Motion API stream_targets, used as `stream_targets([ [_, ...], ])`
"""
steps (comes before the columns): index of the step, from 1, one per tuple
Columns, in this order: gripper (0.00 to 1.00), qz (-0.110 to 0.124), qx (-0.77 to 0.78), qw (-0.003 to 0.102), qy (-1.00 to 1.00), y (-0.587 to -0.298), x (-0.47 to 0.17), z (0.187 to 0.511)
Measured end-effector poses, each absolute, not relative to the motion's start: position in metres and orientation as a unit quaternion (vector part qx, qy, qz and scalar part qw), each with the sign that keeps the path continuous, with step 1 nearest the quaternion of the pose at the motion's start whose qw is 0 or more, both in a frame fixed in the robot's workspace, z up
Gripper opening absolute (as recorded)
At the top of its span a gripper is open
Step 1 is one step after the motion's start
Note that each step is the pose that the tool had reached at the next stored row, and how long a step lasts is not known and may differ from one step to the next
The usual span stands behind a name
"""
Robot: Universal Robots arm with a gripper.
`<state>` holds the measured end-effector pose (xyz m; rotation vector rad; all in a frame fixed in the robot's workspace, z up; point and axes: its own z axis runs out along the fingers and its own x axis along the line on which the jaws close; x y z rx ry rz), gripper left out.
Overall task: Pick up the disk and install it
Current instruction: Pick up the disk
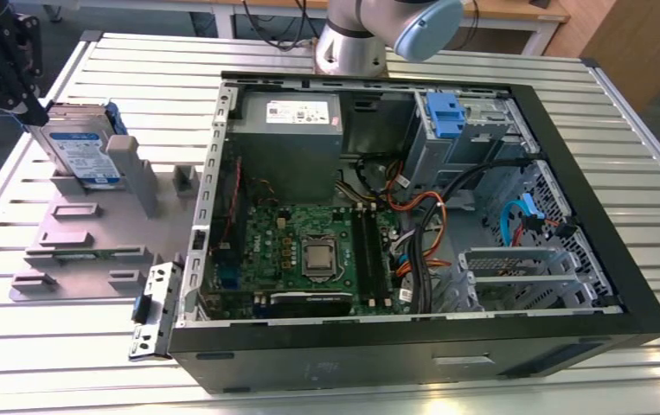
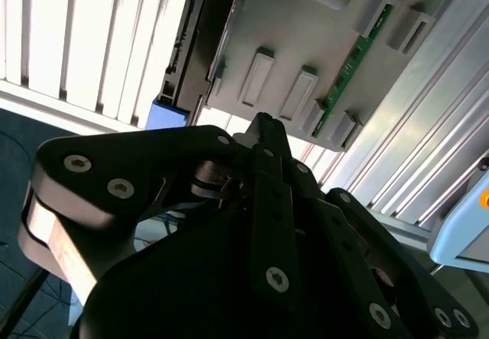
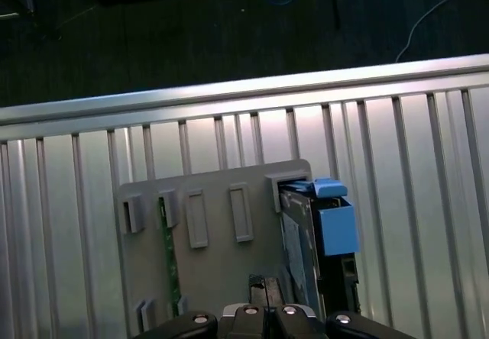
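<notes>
The disk (image 1: 76, 149) is a silver drive with a white-and-blue label and a blue side bracket. It stands on edge in a slot of the grey holder plate (image 1: 76, 251), at the exterior view's left. My black gripper (image 1: 32, 108) hovers just beside the disk's upper corner, towards the table's edge, not touching it. In the second wrist view its fingers (image 2: 263, 129) meet at a point with nothing between them, and the disk (image 2: 200, 41) lies beyond them. In the first wrist view the disk (image 3: 302, 236) and its blue bracket (image 3: 336, 224) sit close to the gripper (image 3: 261, 287).
An open computer case (image 1: 606, 199) fills the middle of the slatted table, with a grey power-supply box (image 1: 289, 117), a motherboard (image 1: 306, 251) and a drive bay with a blue latch (image 1: 445, 112). A green memory stick (image 3: 170, 255) stands in the holder plate. The table edge (image 3: 229, 95) is close by.
</notes>
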<state>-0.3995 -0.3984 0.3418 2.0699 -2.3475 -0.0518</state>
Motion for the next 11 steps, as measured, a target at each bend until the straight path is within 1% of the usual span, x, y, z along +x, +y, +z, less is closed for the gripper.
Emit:
stream_targets([
  [11, 0.11, -0.016, 0.686, 0.006, -0.727, -0.3984, -0.3996, 0.3418],
])
